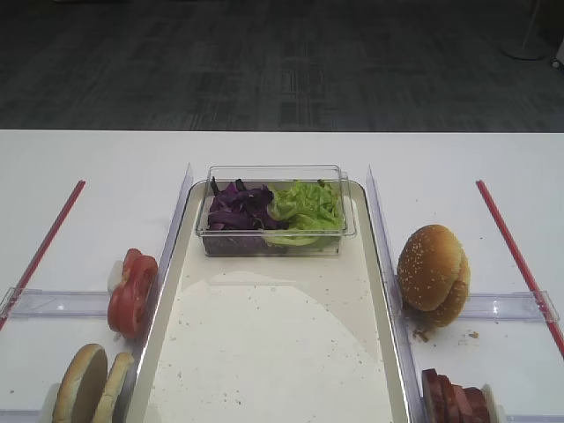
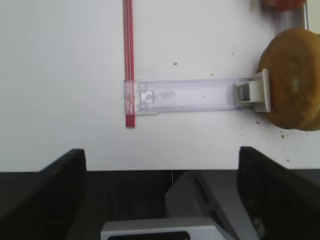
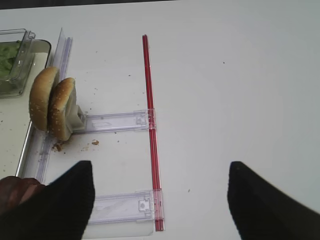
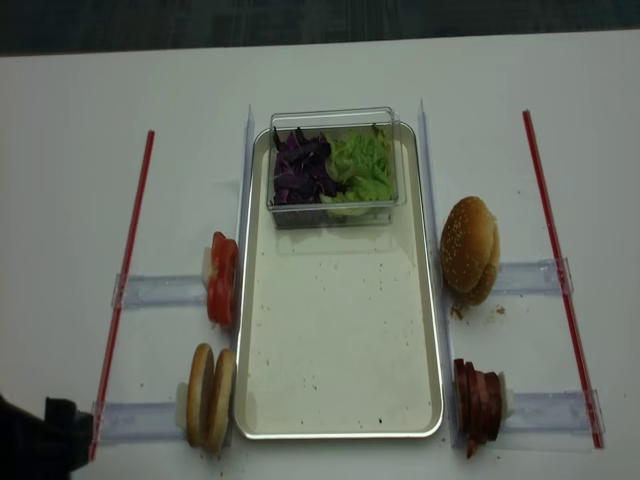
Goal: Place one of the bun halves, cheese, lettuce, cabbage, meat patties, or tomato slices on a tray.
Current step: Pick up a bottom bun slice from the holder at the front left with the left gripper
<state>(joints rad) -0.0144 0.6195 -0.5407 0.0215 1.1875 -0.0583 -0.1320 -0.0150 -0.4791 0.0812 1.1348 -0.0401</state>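
Note:
The cream tray [image 1: 264,352] lies mid-table, its near part bare but for crumbs. At its far end a clear box holds purple cabbage [image 1: 238,207] and green lettuce [image 1: 308,204]. Left of the tray stand tomato slices [image 1: 132,291] and two flat bun halves [image 1: 88,388]. Meat patties [image 1: 454,398] stand at the near right. No cheese shows. My left gripper [image 2: 160,195] hangs open and empty over the table's front edge, left of the bun halves [image 2: 292,77]. My right gripper [image 3: 160,200] is open and empty above the table, right of the patties [image 3: 15,192].
Two sesame-seeded domed buns [image 1: 432,273] stand on a clear holder right of the tray. Red strips [image 1: 515,256] and clear plastic rails [image 2: 190,95] lie on the white table on both sides. Part of the left arm [image 4: 40,445] shows at the near left corner.

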